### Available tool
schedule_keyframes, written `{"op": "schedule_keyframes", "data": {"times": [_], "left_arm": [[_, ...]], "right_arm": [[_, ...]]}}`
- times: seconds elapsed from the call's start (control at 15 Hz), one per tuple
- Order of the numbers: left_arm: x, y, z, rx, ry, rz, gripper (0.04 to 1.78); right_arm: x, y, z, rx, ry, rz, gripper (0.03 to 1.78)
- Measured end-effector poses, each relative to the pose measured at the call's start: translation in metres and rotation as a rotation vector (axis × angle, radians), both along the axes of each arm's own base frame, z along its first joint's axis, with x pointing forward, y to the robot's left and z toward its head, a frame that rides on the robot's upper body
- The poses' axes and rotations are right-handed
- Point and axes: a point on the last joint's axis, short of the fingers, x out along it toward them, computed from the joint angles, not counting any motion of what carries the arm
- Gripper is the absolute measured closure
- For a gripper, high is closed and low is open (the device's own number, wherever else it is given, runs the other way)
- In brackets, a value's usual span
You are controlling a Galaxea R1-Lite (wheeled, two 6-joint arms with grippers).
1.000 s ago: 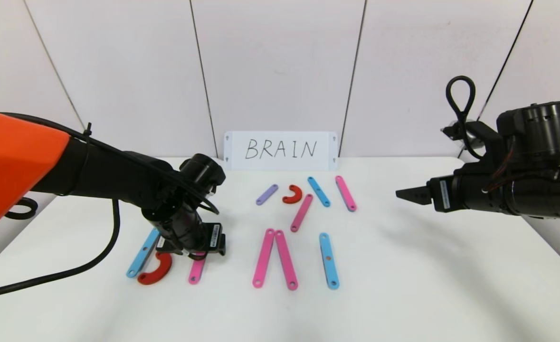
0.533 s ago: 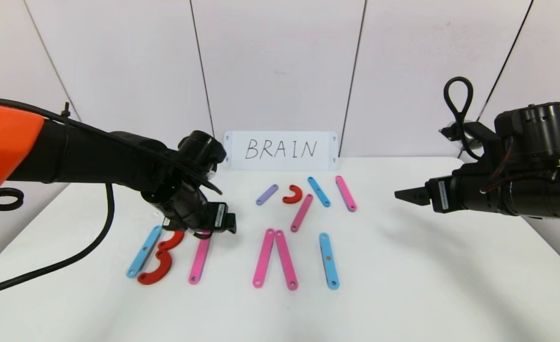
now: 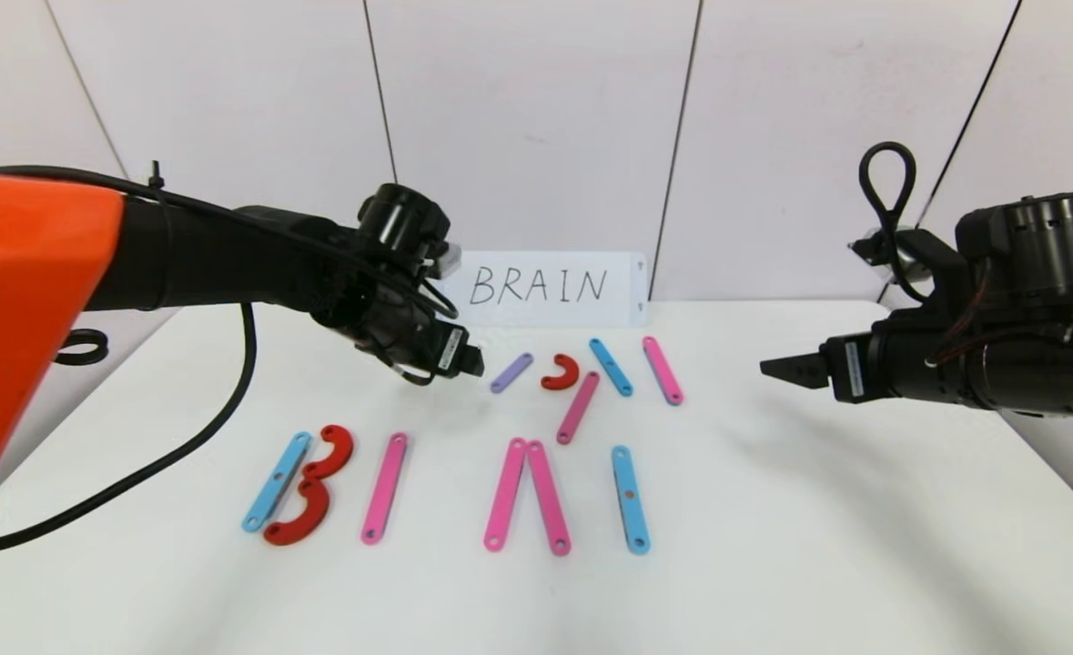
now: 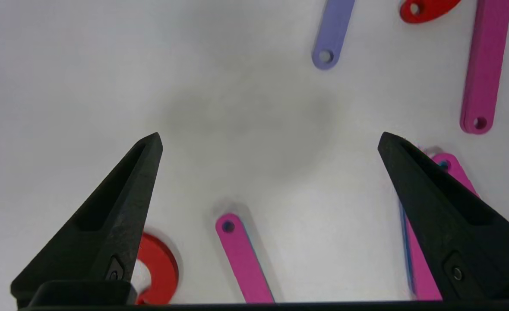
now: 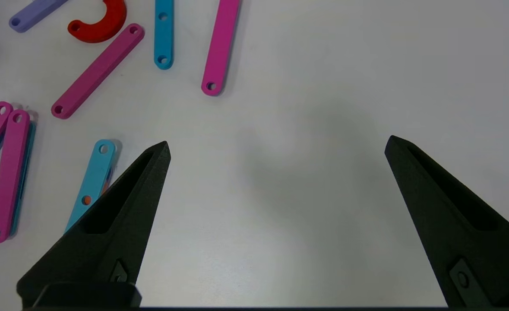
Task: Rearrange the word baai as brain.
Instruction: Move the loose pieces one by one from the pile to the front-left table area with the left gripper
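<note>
The left end effector (image 3: 465, 363) is held released and empty above the table (image 3: 773, 509), its jaws spread wide in the left wrist view, with nothing between them. It is poised over bare surface just left of the purple strip (image 3: 511, 372) and the spare red arc (image 3: 561, 372), in the far loose group; this position is judged to suit a reach for one of those spare pieces.

In the near row, the B is already formed at the left: a light-blue strip (image 3: 276, 481) is laid as the stem, with two red arcs (image 3: 313, 487) stacked against it as the bowls. Just to its right a single pink strip (image 3: 384, 488) stands alone, presumably as the stem of the R, for which an arc and a leg are still needed. Further right, two pink strips (image 3: 527, 495) are leaned together at the top as an A without a crossbar, and a light-blue strip (image 3: 630, 498) serves as the I. No N is laid yet.

In the far group, a pink strip (image 3: 578, 407), a light-blue strip (image 3: 611, 367) and another pink strip (image 3: 663, 369) are kept as stock.

The white card (image 3: 538, 287) reading BRAIN is stood against the far wall as a reference.

The right end effector (image 3: 786, 369) is parked at the right, above the table, released and empty.
</note>
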Motion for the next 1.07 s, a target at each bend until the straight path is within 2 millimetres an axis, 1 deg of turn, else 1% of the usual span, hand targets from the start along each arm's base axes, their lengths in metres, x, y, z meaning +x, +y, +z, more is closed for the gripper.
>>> {"op": "schedule_keyframes", "data": {"times": [0.27,0.4,0.53,0.73,0.93,1.07], "left_arm": [[0.028,-0.013,-0.015,-0.033,-0.103,-0.158,0.07],[0.039,-0.02,-0.025,-0.057,-0.13,-0.187,0.07],[0.046,-0.028,-0.034,-0.061,-0.133,-0.199,0.07],[0.052,-0.04,-0.047,-0.04,-0.131,-0.211,0.07],[0.05,-0.056,-0.059,0.006,-0.127,-0.202,0.07],[0.047,-0.064,-0.064,0.011,-0.122,-0.215,0.07]], "right_arm": [[-0.001,-0.001,0.001,0.001,-0.006,-0.003,0.07],[0.0,-0.002,0.003,0.004,-0.015,-0.007,0.07],[0.0,-0.004,0.004,0.004,-0.019,-0.011,0.07],[0.0,-0.004,0.004,0.005,-0.021,-0.014,0.07],[-0.001,-0.005,0.005,0.005,-0.023,-0.016,0.07],[-0.001,-0.006,0.006,0.006,-0.028,-0.019,0.07]]}}
